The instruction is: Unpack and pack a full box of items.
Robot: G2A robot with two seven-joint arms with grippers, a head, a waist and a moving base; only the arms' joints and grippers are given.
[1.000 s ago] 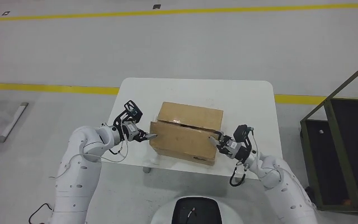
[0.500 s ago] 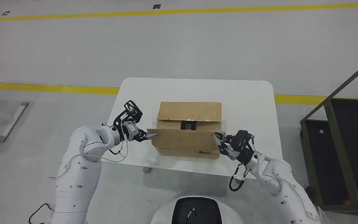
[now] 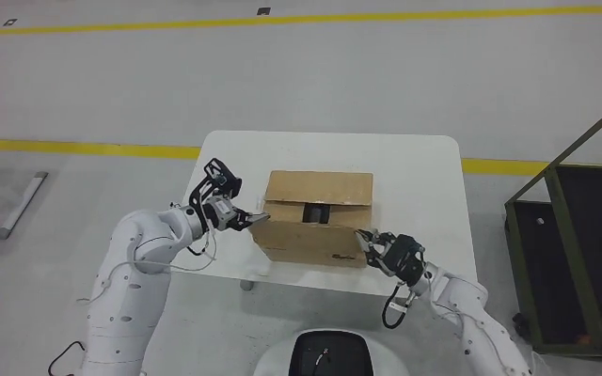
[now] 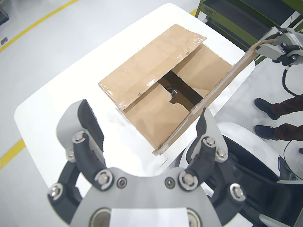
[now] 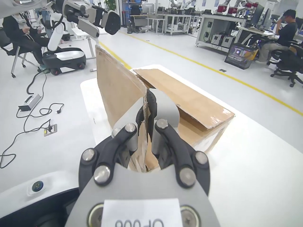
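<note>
Here the cardboard box (image 3: 320,188) sits in the middle of the top view, on the white counter (image 3: 414,169). A dark gap (image 4: 180,90) shows between its inner flaps. Its near flap (image 3: 306,242) stands upright. The right end effector (image 3: 365,239) pinches the flap's corner toward frame right. At the opposite corner, the left end effector (image 3: 252,219) is spread.

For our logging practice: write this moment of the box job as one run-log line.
box: partly open | near flap: raised upright | right tool: shut on near flap | left tool: open, at flap's other end
</note>
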